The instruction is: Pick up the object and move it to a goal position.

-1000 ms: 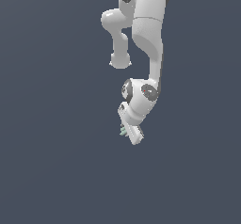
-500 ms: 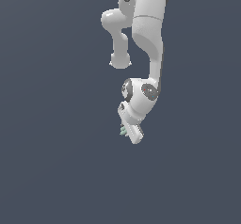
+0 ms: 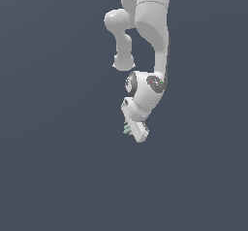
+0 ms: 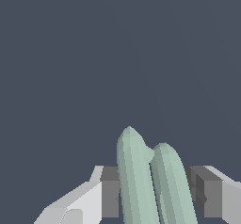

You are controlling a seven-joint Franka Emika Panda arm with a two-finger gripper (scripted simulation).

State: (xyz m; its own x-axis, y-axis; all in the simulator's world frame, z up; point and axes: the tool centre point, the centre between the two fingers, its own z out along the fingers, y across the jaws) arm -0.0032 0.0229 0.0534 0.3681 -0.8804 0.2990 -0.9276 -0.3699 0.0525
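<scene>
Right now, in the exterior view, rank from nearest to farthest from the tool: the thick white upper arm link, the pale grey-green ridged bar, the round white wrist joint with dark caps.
1. Pale grey-green ridged bar, held in the tool.
2. Round white wrist joint, just above.
3. Thick white upper arm link, at the top.

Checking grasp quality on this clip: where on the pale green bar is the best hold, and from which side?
Across its narrow width, as now: the hand has a finger on each long side of the pale green bar, whose rounded tips stick out past the fingers.
</scene>
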